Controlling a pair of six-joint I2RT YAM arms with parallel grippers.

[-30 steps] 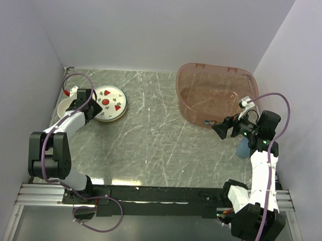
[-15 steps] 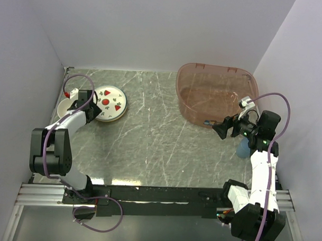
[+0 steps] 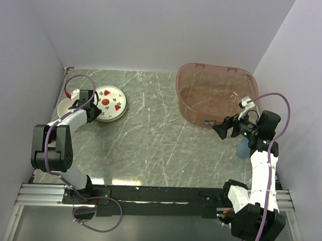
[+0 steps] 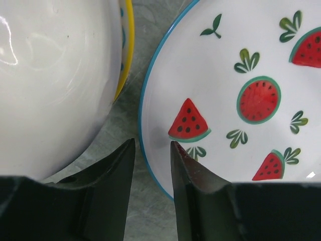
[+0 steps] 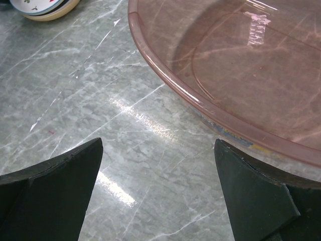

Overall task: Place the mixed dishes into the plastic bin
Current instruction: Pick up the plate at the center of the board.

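The white plate with watermelon motifs (image 3: 111, 103) lies on top of a tan dish at the far left, outside the plastic bin (image 3: 189, 108). The small cream bowl (image 3: 62, 106) stands just beside it, nearer the left wall; in the left wrist view a yellow rim (image 4: 129, 45) shows along the bowl's edge, and it cannot be determined whether this belongs to a separate plate. The left gripper (image 4: 152, 165) is low between these two dishes. Its jaws are narrowly apart and straddle the blue-edged rim of the plate, one finger over the plate's face and the other outside it; a strip of bench is visible in the gap, so no clamp is established. The light blue cup (image 3: 242, 149) sits on the bench by the right wall, partly hidden by the right arm and outside the bin. The bin stands at the far right of the bench and shows no dishes inside. The right gripper (image 5: 158, 191) hovers near the bin's front rim with its jaws spread wide and nothing between them.
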